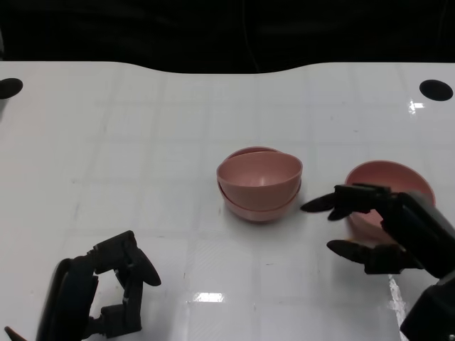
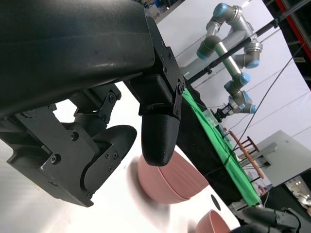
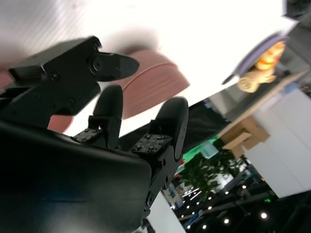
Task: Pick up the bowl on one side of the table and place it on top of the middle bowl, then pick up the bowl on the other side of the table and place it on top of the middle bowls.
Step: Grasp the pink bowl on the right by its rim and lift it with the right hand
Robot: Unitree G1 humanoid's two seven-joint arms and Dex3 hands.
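Two pink bowls (image 1: 259, 185) sit nested at the middle of the white table (image 1: 142, 163), the upper one tilted slightly; the stack also shows as bowls (image 2: 170, 177) and bowls (image 3: 150, 85) in the wrist views. A third pink bowl (image 1: 389, 177) stands to the right. My right hand (image 1: 377, 220) hovers at this bowl's near left side, fingers spread and reaching toward the stack, holding nothing. My left hand (image 1: 106, 291) is at the lower left, well away from the bowls, fingers closed and empty. The left wrist view also catches the right bowl (image 2: 214, 224).
Two round black holes (image 1: 436, 89) (image 1: 8, 87) mark the table's far corners, and the far edge meets a dark background. Beyond the table, the left wrist view shows a grey robot arm with blue joints (image 2: 233, 29) and a green cover (image 2: 214, 131).
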